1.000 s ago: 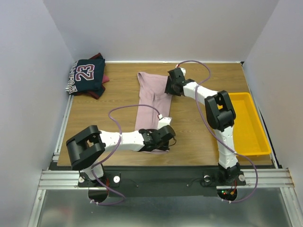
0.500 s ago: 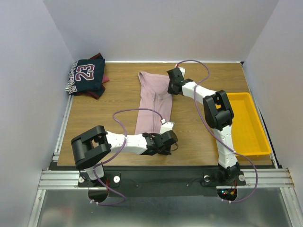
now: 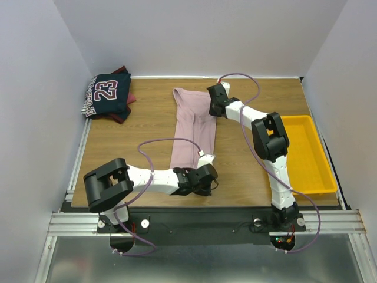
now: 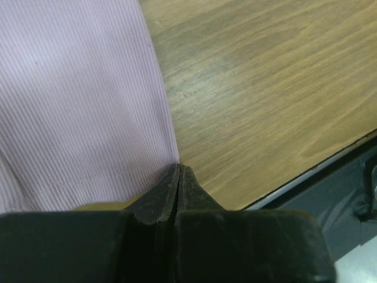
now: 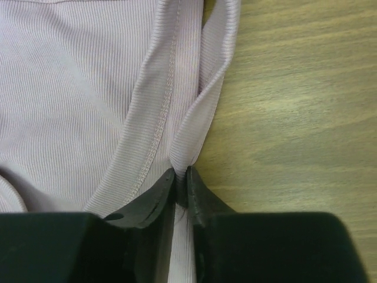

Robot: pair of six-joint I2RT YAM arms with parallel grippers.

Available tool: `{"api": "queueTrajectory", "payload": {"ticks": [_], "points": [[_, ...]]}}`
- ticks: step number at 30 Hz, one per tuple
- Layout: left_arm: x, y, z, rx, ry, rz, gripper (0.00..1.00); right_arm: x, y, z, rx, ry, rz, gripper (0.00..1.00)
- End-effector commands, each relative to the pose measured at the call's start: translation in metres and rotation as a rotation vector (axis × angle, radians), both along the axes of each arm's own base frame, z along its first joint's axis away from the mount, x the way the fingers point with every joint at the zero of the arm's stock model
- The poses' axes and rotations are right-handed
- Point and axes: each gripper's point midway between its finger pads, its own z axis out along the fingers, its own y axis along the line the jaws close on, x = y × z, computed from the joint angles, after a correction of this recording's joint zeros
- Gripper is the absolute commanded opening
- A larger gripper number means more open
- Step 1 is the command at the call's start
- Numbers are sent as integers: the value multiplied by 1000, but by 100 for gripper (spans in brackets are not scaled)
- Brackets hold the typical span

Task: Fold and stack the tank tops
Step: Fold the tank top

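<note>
The dusty pink tank top (image 3: 191, 127) lies folded in a long strip down the middle of the table. My left gripper (image 3: 203, 172) is at its near right hem corner; the left wrist view shows the jaws (image 4: 179, 168) shut on the very corner of the pink cloth (image 4: 82, 100). My right gripper (image 3: 213, 109) is at the far right end, shut (image 5: 181, 171) on a shoulder strap (image 5: 203, 112) of the pink top. The navy "23" tank top (image 3: 107, 94) lies folded at the back left on the maroon one (image 3: 125, 114), of which only edges show.
A yellow plastic tray (image 3: 321, 177) stands along the right side of the table. The table's front edge and black rail (image 4: 330, 177) run just beyond the left gripper. Grey walls close in the back and both sides.
My left gripper has drawn the near hem corner toward the front edge and slightly right. The pink top now lies straighter and tauter between the two grippers. The right gripper has barely moved.
</note>
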Motion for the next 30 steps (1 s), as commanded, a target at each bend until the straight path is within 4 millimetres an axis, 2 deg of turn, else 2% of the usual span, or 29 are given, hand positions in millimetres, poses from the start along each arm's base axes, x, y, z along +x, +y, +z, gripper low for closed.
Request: {"api": "queueTrajectory", "payload": {"ticks": [1,5,7,8,9,10,11,12,13,15,16,20,23,30], "points": [[-8,-4,18,-44,-4,-46,0,3,-11,-2,-53,-3,-13,23],[-5,-15,44,-105,-31,-65,0,6,-12,11,-68,-26,4,46],[-3,-15,60,-137,-50,-52,2,7,-11,21,-59,-40,11,55],[4,-10,73,-148,-76,-2,9,6,-9,30,-48,-51,16,62],[9,-5,79,-149,-92,32,11,5,-9,36,-36,-58,16,64],[15,3,83,-143,-106,79,12,4,-8,41,-30,-62,18,66],[29,22,89,-121,-127,177,11,0,-8,52,-15,-74,24,67],[36,31,91,-110,-136,214,8,-3,-9,47,-18,-62,22,67],[43,40,90,-99,-141,250,6,-5,-10,63,-2,-84,19,67],[56,54,81,-80,-132,282,3,-15,-10,66,24,-74,17,67],[56,56,76,-63,-127,274,2,-19,-10,76,41,-84,17,67],[60,62,51,44,-135,256,3,-31,-3,71,90,-49,45,65],[62,62,29,96,-131,238,6,-40,5,53,112,1,74,58],[57,71,1,170,-104,237,5,-56,16,21,92,69,98,45]]}}
